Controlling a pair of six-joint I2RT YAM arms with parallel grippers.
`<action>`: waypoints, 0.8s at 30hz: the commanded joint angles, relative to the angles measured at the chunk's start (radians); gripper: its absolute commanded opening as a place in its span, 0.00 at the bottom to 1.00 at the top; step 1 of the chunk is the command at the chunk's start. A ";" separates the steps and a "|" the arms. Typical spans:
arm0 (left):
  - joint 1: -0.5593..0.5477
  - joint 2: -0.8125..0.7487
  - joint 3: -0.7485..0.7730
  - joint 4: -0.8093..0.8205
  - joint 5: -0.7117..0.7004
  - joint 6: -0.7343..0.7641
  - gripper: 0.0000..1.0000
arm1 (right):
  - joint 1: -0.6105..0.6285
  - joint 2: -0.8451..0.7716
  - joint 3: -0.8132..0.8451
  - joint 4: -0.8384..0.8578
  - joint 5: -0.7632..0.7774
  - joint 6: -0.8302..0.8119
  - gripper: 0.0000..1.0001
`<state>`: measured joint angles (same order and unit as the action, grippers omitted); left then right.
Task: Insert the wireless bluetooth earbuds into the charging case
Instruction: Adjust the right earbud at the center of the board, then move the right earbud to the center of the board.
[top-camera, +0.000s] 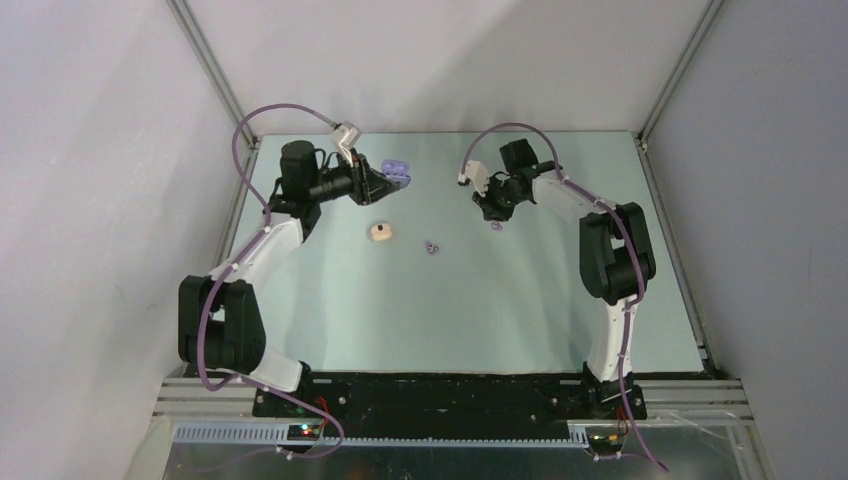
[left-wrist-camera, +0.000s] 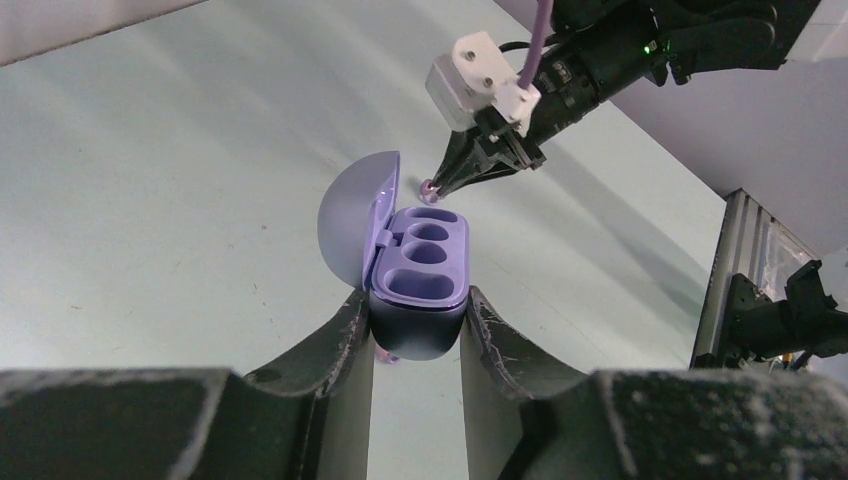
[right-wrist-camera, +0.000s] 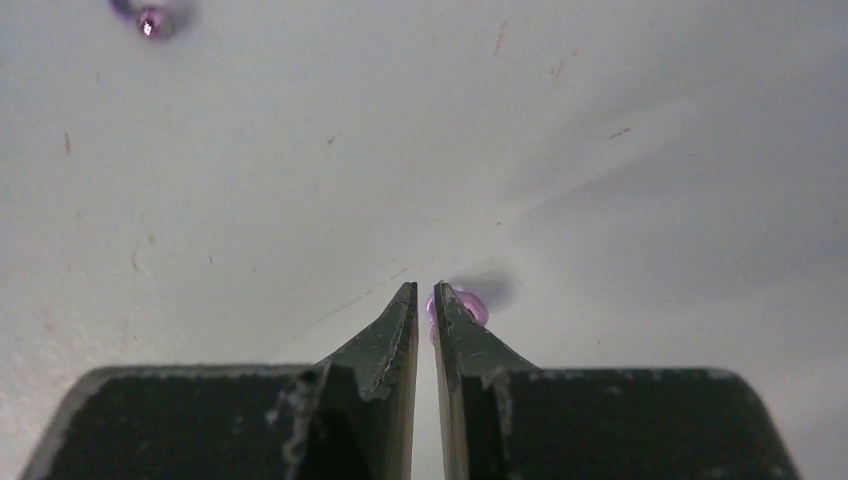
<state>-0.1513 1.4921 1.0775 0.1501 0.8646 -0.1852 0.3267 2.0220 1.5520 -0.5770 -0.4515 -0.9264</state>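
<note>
While left gripper clamps the open case up at 11 o'clock, right gripper sits nearly closed, gap empty; purple bud lies at 3 o'clock of its tips. I'd reopen, centre over bud, then pinch gently so it doesn't skitter.

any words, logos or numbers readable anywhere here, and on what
None can be read. The purple case, the cream case, the earbuds and the table show no print, logo or number.
</note>
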 joint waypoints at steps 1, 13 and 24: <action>-0.004 -0.041 0.025 0.021 -0.021 -0.020 0.00 | 0.000 0.026 0.072 0.023 0.087 0.340 0.17; -0.002 -0.045 0.019 0.029 -0.025 -0.046 0.00 | -0.003 0.098 0.127 -0.075 0.149 0.516 0.14; -0.001 -0.043 0.015 0.029 -0.034 -0.054 0.00 | -0.020 0.122 0.128 -0.050 0.167 0.567 0.24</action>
<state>-0.1513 1.4879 1.0775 0.1505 0.8394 -0.2222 0.3183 2.1342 1.6367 -0.6407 -0.3031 -0.3939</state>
